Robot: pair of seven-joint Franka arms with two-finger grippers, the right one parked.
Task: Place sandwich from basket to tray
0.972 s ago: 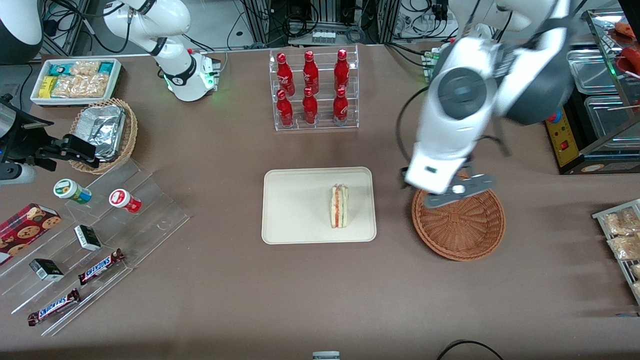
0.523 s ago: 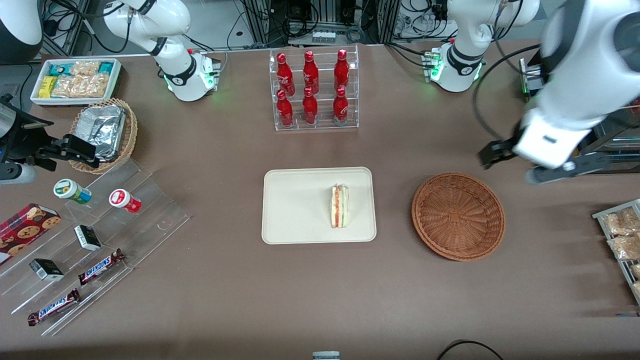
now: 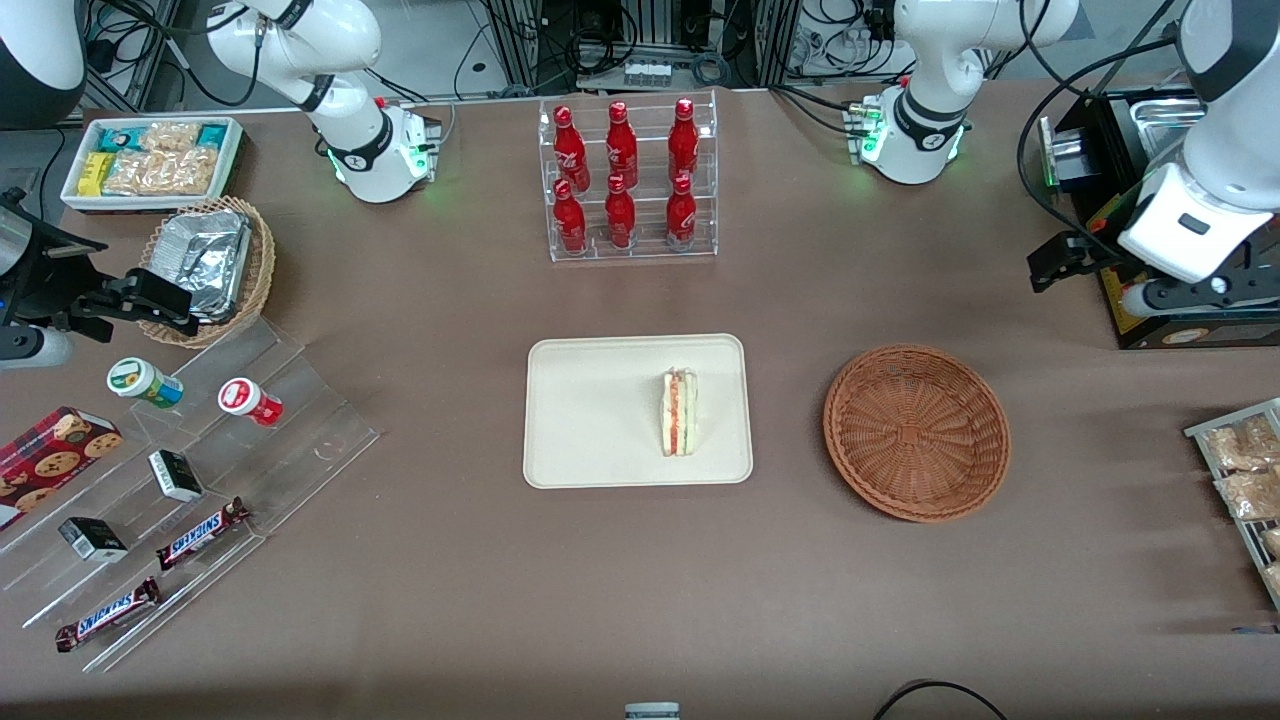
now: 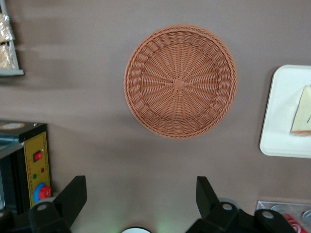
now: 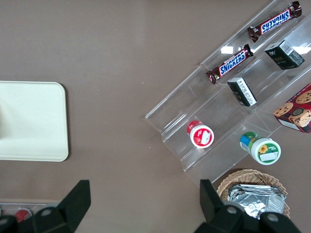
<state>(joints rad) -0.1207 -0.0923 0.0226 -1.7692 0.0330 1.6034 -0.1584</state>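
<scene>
The sandwich (image 3: pixel 679 412) lies on the cream-white tray (image 3: pixel 590 410), near the tray's edge that faces the basket; its red-pink filling stripe shows. It also shows in the left wrist view (image 4: pixel 302 118), on the tray (image 4: pixel 284 111). The reddish-brown wicker basket (image 3: pixel 916 432) stands beside the tray and holds nothing; it also shows in the left wrist view (image 4: pixel 181 81). My left gripper (image 3: pixel 1180 293) hangs high above the table at the working arm's end, farther from the front camera than the basket. It is open and empty (image 4: pixel 140 194), its black fingers (image 4: pixel 73 194) wide apart.
A yellow control box (image 3: pixel 1130 270) and metal trays stand close to the gripper. A wire rack of snack packs (image 3: pixel 1245 470) sits at the working arm's end. A clear rack of red bottles (image 3: pixel 628 180) stands farther from the front camera than the tray. Acrylic steps with snacks (image 3: pixel 180 480) lie toward the parked arm's end.
My left gripper has left the space above the basket and swung away toward the working arm's end of the table. The sandwich, tray and basket have not moved.
</scene>
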